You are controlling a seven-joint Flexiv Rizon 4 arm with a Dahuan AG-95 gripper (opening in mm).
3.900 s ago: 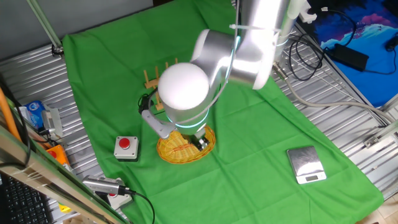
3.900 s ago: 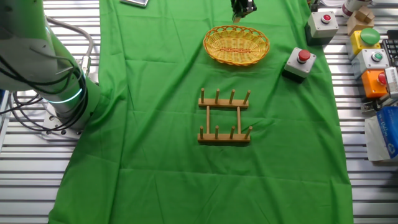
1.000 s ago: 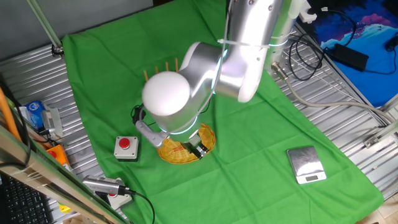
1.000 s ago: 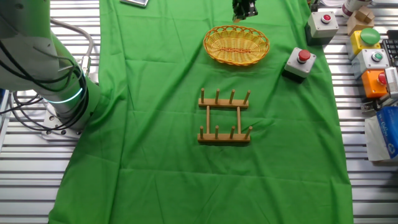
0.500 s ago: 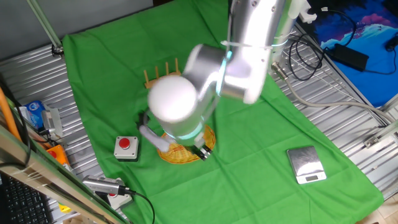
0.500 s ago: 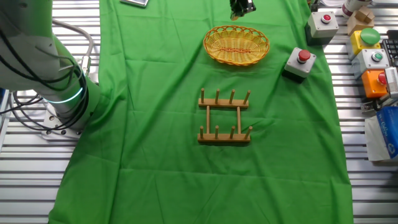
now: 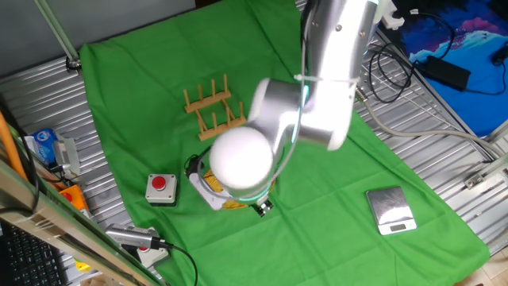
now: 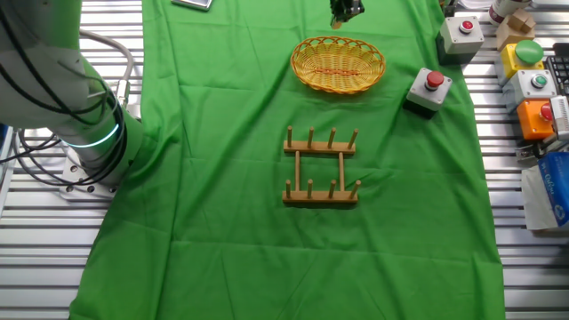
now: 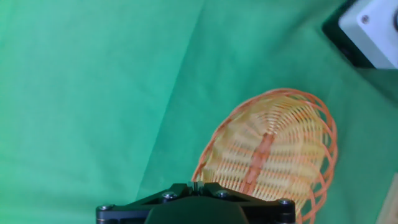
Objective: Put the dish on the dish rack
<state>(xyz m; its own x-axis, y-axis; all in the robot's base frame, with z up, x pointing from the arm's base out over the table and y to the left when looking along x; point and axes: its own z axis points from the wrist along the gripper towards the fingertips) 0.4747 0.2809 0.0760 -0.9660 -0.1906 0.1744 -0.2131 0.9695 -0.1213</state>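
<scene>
The dish [image 8: 338,64], a yellow woven oval basket-plate with an orange-red centre streak, lies flat on the green cloth. In the hand view the dish [image 9: 273,155] fills the lower right. In one fixed view the arm hides all but a sliver of the dish [image 7: 230,204]. The wooden dish rack [image 8: 320,167] stands apart from it, pegs upright, and is also visible behind the arm as the dish rack [image 7: 214,107]. My gripper [image 8: 347,11] hovers above the dish's far rim. Its fingertips [image 9: 194,185] meet with nothing between them, so the gripper [image 7: 262,208] is shut and empty.
A grey box with a red button [image 8: 428,90] sits close to the dish, also visible as the grey box [image 9: 370,31]. A silver scale [image 7: 390,210] lies on the cloth. More button boxes [image 8: 462,34] line the table edge. The robot base [image 8: 89,142] stands beside the cloth.
The arm's elbow has swung, uncovering the rack in one fixed view. The gripper has shifted slightly above the dish's rim. Dish and rack have not moved.
</scene>
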